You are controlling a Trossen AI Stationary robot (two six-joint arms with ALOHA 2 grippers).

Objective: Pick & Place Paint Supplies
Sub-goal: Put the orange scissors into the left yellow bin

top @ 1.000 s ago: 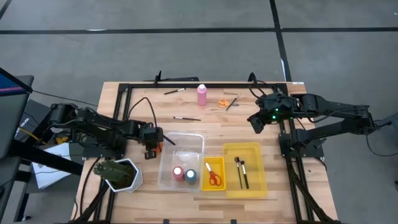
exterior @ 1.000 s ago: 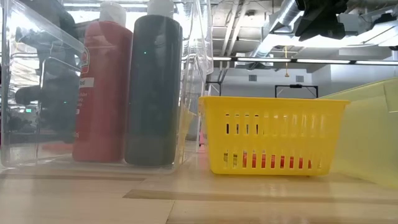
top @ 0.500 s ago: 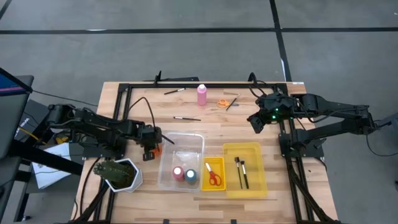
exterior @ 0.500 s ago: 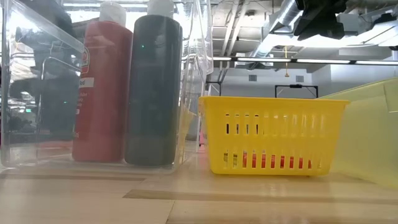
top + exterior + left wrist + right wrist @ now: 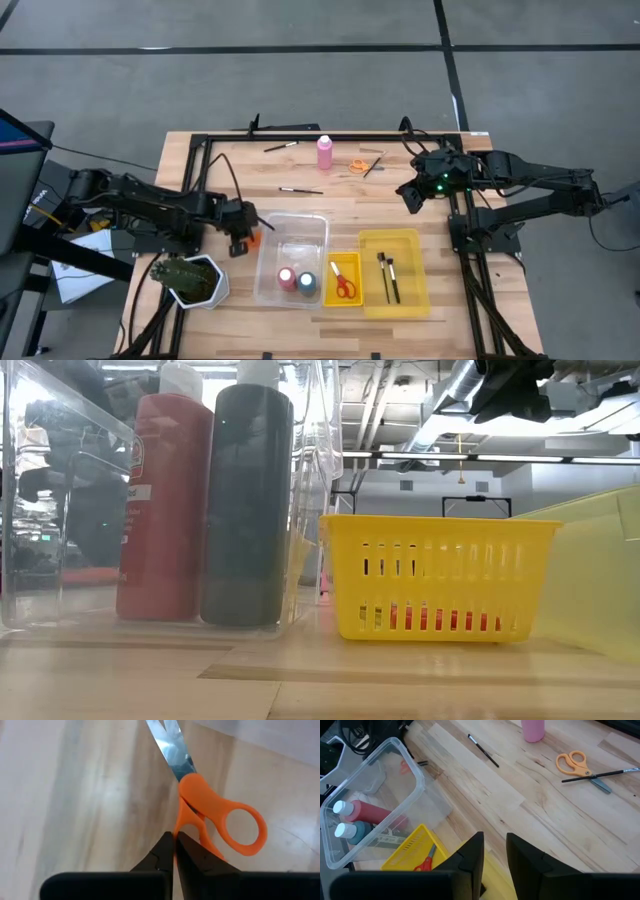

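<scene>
My left gripper (image 5: 246, 230) is beside the left wall of the clear bin (image 5: 292, 258) and is shut on orange-handled scissors (image 5: 215, 815). My right gripper (image 5: 411, 196) hangs open above the table's right part, touching nothing. A pink bottle (image 5: 325, 152) stands near the far edge. A second pair of orange scissors (image 5: 575, 762) and thin brushes (image 5: 482, 749) (image 5: 600, 774) lie flat on the wood. A red bottle (image 5: 165, 510) and a dark blue one (image 5: 245, 510) stand in the clear bin. My left gripper pinches the orange scissors by one handle arm (image 5: 186, 822), just behind the pivot, between its two shut fingertips. The other handle loop (image 5: 245, 830) sticks out to one side. The slightly open blades (image 5: 175, 750) point away, slanting to the left.
A small yellow basket (image 5: 344, 280) holds red-handled scissors (image 5: 426, 862). The larger yellow bin (image 5: 393, 272) holds two brushes. A plant in a white pot (image 5: 188, 280) sits at the near left corner. A black frame (image 5: 330, 136) runs round the table's edges.
My left arm has risen a little, taking the scissors with it. My right gripper has kept still.
</scene>
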